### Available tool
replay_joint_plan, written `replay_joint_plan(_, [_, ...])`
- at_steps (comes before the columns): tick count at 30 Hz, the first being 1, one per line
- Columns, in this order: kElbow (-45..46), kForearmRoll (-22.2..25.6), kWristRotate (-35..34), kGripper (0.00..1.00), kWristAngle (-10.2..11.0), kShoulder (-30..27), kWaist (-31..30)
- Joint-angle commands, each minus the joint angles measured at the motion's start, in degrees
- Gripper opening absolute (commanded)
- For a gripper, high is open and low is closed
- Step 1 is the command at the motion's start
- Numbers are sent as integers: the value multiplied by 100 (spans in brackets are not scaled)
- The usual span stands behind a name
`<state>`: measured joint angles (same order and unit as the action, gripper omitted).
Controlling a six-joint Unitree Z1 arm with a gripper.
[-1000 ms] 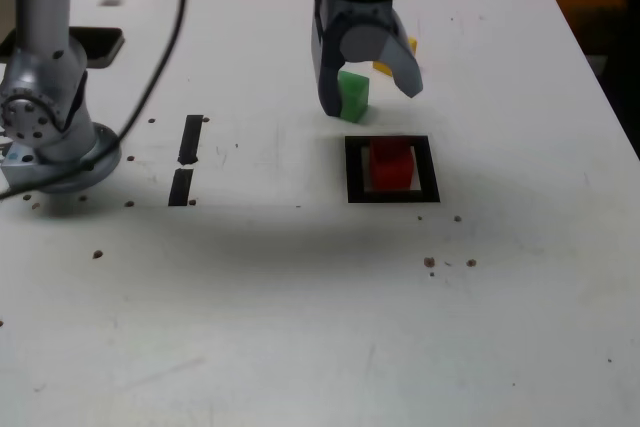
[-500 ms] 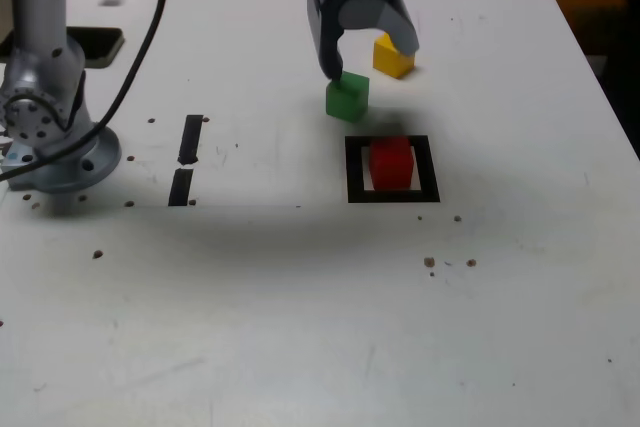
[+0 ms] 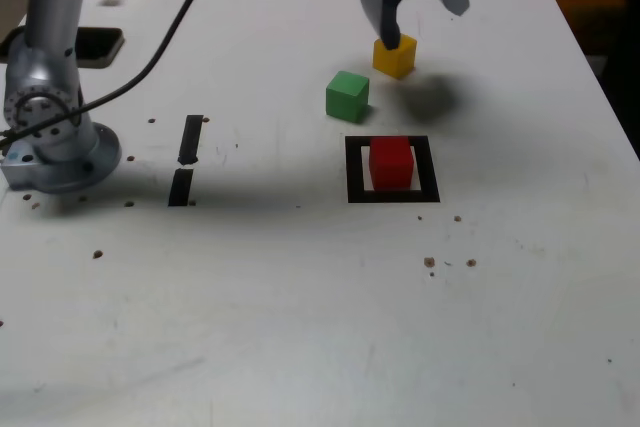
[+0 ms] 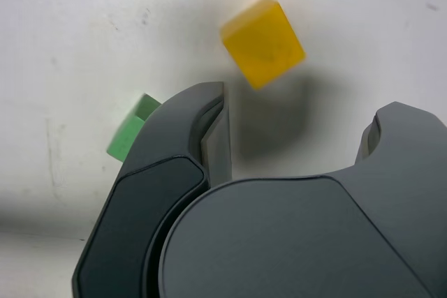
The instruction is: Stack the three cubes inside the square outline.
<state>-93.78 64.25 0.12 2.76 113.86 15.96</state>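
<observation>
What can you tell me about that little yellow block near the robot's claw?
The yellow cube is a small, solid-coloured block with smooth, matte faces and slightly softened edges. It sits flat on the white table, turned at an angle to the table's edges, beyond the green cube and apart from it. The gripper hangs open above it; nothing grips it. Whether a fingertip brushes it cannot be told.

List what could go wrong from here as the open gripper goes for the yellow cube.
1. The yellow cube sits turned at an angle to the gripper in the wrist view, so closing jaws may twist or push it away.
2. The green cube lies close by, beside one finger; a descent could nudge it.
3. The red cube fills much of the square outline; a skewed placement might topple off.
</observation>
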Motion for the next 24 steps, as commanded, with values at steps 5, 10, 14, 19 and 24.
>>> replay_joint_plan(5, [-300, 328, 1, 79, -80, 146, 261])
replay_joint_plan(10, [-262, 522, -16, 80, -66, 151, 444])
replay_joint_plan(14, [-203, 678, -72, 82, -69, 163, 547])
replay_joint_plan(19, [-206, 786, -165, 83, -115, 277, 607])
replay_joint_plan(24, [-279, 790, -201, 83, -247, 486, 692])
